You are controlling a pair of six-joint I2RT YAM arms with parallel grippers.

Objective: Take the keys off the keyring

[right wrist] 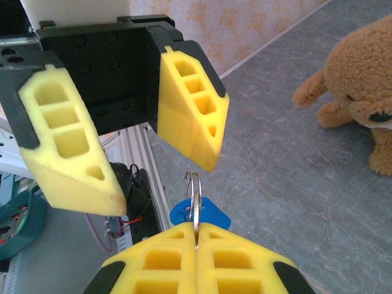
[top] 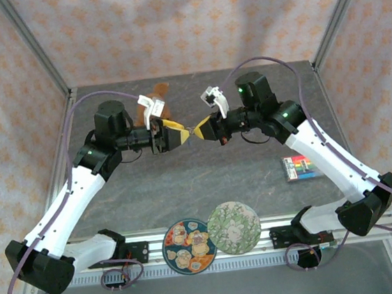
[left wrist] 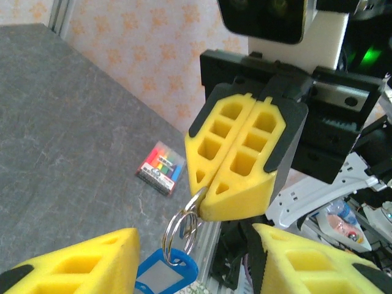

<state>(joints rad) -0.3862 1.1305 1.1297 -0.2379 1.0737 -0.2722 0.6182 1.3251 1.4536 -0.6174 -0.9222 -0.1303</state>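
Right wrist view: brown plush bear [right wrist: 355,92] on grey tabletop [right wrist: 288,177]; left wrist view: rainbow-striped box [left wrist: 160,166]. Right gripper [right wrist: 196,231] pinches silver keyring [right wrist: 193,191], blue tag [right wrist: 207,215] dangling beneath. Left gripper [right wrist: 162,184] parted, fingertips just beside ring.

On my counter [top: 207,188], a brown teddy bear [top: 159,93] sits far back and a crayon box [top: 302,167] lies right. A cartoon plate [top: 189,247] touches a green floral plate [top: 234,228] at the near edge.

Top cam overhead; wrist cams face-to-face, close, sharing keyring [right wrist: 194,202].
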